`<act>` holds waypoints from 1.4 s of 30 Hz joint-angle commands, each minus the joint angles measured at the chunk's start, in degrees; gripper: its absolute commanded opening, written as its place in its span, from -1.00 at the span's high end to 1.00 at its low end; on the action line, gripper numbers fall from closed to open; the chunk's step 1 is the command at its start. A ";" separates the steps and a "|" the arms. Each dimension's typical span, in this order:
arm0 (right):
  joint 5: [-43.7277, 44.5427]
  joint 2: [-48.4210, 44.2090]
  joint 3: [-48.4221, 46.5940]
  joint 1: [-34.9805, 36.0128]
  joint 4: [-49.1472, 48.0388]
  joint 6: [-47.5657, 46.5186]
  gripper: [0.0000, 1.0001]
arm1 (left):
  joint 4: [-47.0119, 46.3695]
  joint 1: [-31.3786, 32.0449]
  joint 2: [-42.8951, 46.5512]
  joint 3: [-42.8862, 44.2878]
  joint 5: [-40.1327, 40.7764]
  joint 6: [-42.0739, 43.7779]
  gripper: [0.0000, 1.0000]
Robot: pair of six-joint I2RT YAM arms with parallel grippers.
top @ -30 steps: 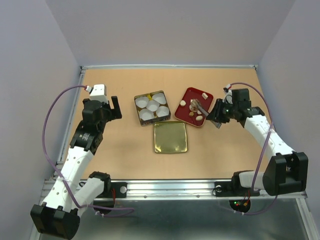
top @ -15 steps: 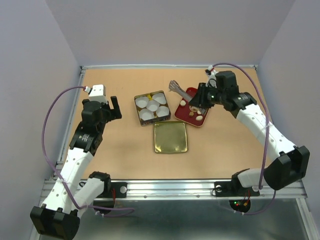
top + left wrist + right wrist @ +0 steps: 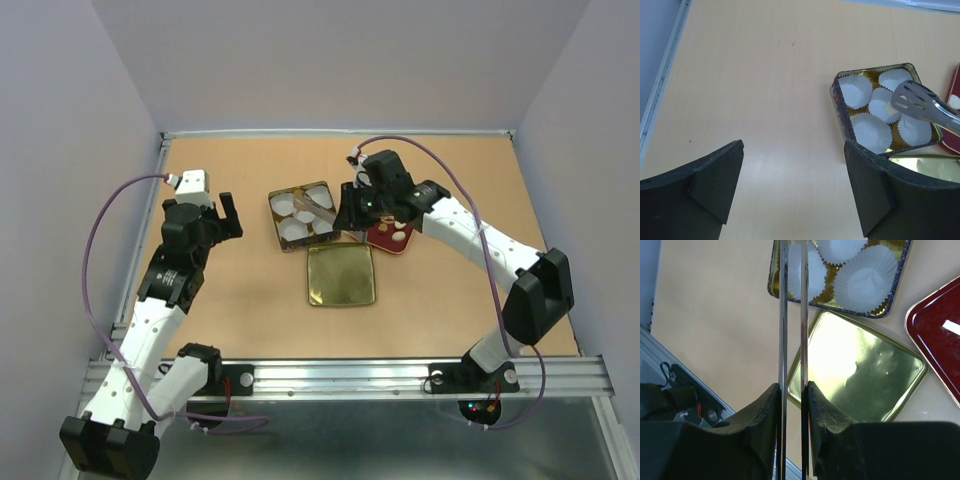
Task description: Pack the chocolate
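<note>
My right gripper (image 3: 348, 214) (image 3: 792, 390) is shut on the handles of metal tongs (image 3: 316, 206) (image 3: 783, 315). The tongs' slotted tips (image 3: 912, 100) hover over the white paper cups (image 3: 867, 132) in the gold box (image 3: 272, 205) (image 3: 771, 285). Whether a piece sits between the tips I cannot tell. The chocolate (image 3: 399, 239) lies as small pale lumps on the red tray (image 3: 385, 242), mostly hidden under the right arm. My left gripper (image 3: 228, 214) (image 3: 795, 185) hangs open and empty over bare table, left of the box.
The box's gold lid (image 3: 340, 275) (image 3: 855, 370) lies flat just in front of the box and tray. The red tray's corner (image 3: 940, 335) shows to the lid's right. Grey walls surround the table on three sides.
The right arm lifted the tongs off the red tray and swung them left until their tips hang over the box. The left arm stayed still.
</note>
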State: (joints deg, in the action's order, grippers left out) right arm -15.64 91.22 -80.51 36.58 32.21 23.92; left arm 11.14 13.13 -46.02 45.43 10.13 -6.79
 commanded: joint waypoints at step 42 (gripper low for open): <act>3.60 14.25 -13.18 2.53 -9.88 3.41 0.21 | 0.38 0.06 2.43 -1.75 0.42 -1.04 -0.86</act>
State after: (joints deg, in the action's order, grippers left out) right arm -11.49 105.41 -89.23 38.35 25.89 27.33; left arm 12.73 13.13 -44.38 43.83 10.15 -8.01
